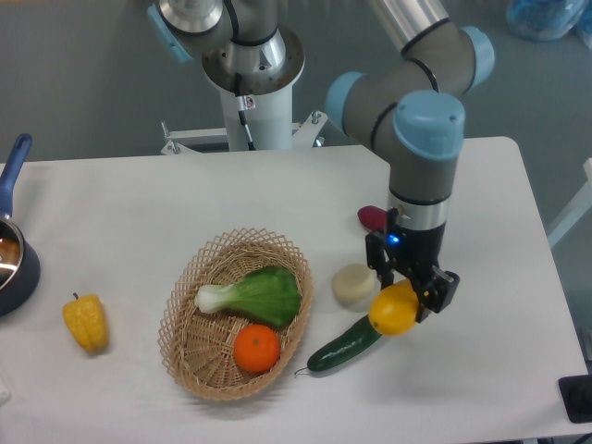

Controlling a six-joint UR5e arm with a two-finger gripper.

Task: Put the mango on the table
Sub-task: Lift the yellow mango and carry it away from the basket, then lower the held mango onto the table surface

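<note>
You're looking at the gripper (404, 298) clamping the mango (394, 309), fingers closed on its sides. Fruit's out of the wicker basket (185, 347) and held well clear of the table (499, 361); lowering and release are still left, I'd say. It's sitting right over the cucumber (344, 346) tip w/ a pale round item (352, 283) just beside, so you're getting more open room to the right, well inside the table edge.

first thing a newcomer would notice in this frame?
The gripper, right of centre, is shut on the yellow-orange mango, right over one end of a cucumber. Next, the wicker basket at centre holds an orange and a leafy green. A yellow bell pepper lies far left.
</note>
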